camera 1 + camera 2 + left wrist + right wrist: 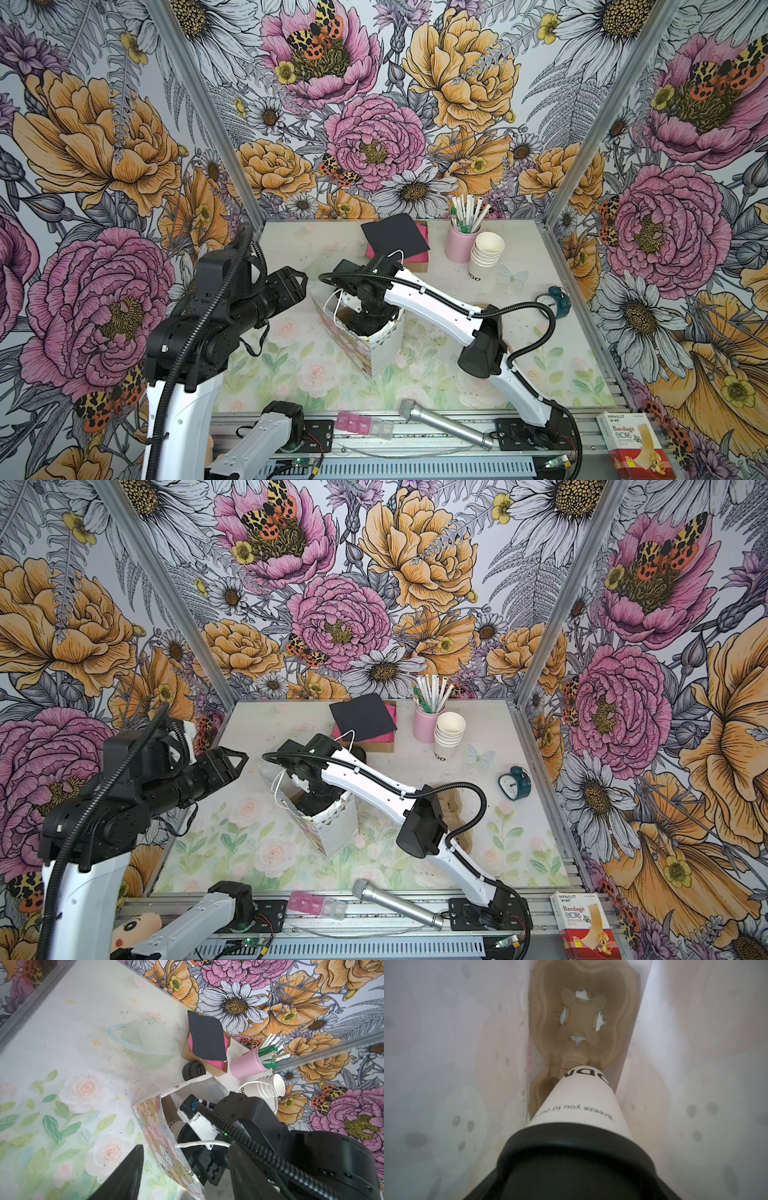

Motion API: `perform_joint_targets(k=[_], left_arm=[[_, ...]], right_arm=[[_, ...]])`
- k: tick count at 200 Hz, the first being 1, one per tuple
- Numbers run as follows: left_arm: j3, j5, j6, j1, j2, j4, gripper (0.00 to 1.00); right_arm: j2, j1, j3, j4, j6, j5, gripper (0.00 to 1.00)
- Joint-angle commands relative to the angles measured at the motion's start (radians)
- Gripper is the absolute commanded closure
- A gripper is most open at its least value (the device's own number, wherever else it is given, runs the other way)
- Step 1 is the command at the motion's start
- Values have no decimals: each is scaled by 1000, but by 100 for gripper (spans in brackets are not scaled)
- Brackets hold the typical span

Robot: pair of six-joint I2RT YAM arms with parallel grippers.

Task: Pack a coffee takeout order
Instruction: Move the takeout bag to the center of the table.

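A floral paper bag [380,349] stands open mid-table. My right gripper [368,321] reaches down into it, shut on the white cup [579,1101] with black lettering; I hold it at its black lid [571,1147]. The cup hangs over a brown pulp carrier [579,1012] on the bag's floor, and it also shows inside the bag in the left wrist view [180,1127]. My left gripper [297,282] hovers at the bag's left rim, open. In its own view [187,1180] the bag wall passes between its spread fingers [128,1172]. The black napkin [395,237] lies on pink napkins at the back.
At the back right stand a pink cup of straws [459,245] and a stack of lidless white cups [486,253]. A black round lid [194,1070] sits by the napkin box. A teal clock [555,301] is at the right. A microphone [444,424], pill box [363,424] and bandage box [627,444] line the front rail.
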Motion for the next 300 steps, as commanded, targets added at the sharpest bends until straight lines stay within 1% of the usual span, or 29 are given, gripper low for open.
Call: perform_joint_targets(k=[1, 19, 45, 59, 78, 112, 150, 161, 176, 192, 211, 222, 246, 272, 300], left_arm=[[17, 238, 182, 55, 48, -25, 36], [19, 277, 229, 60, 62, -26, 40], [-10, 236, 265, 59, 46, -26, 40], [-25, 223, 277, 62, 43, -24, 41], [-35, 234, 284, 73, 52, -23, 40], [-27, 294, 316, 98, 73, -17, 43], [-50, 380, 328, 90, 66, 10, 45], [-50, 395, 331, 75, 65, 17, 45], [-53, 385, 336, 38, 69, 15, 45], [-68, 340, 325, -22, 74, 16, 45], [-82, 244, 317, -112, 85, 14, 46], [-91, 203, 313, -136, 89, 15, 46], [-96, 189, 331, -103, 97, 14, 48], [-105, 254, 368, -51, 112, 15, 50], [-102, 299, 402, -36, 134, 15, 51]], right_arm=[[-62, -2, -33, -71, -18, 15, 18], [-79, -3, -50, -71, -20, 18, 18], [-107, -1, -89, -69, -21, 31, 18], [-130, 0, -136, -63, -23, 33, 18], [-184, 5, -233, -36, -35, 34, 17], [-285, 6, -387, 29, -60, 43, 16], [-323, 3, -431, 44, -89, 42, 16], [-330, 3, -432, 50, -95, 39, 16], [-335, 3, -434, 55, -104, 41, 16], [-338, 4, -436, 59, -111, 38, 16], [-345, 3, -457, 73, -114, 30, 16], [-352, 4, -478, 90, -111, 27, 16], [-374, 2, -520, 126, -114, 23, 16], [-373, 0, -525, 132, -124, 14, 16], [-370, -1, -530, 141, -145, 16, 16]])
